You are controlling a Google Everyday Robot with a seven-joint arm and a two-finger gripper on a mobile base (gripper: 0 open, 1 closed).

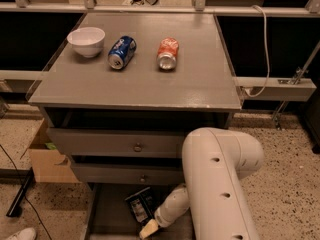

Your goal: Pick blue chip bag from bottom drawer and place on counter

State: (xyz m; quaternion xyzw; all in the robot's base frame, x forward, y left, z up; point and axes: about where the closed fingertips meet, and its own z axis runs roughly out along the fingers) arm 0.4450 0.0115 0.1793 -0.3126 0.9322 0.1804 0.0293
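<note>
Risk: the crinkled dark navy foil chip bag (138,206), lying flat in the shallow grey bottom drawer (107,217), may skid away if the pale gripper (149,229), low beside its near edge and open or closed I cannot tell, only nudges it

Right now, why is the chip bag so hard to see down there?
In the camera view, the bottom drawer is shadowed, so the blue chip bag looks nearly black beside the end effector; the counter above is well lit.

Bulky white arm (220,184), small dark holes (214,160) (cream end effector (148,229) over bottom drawer (111,219))
</note>
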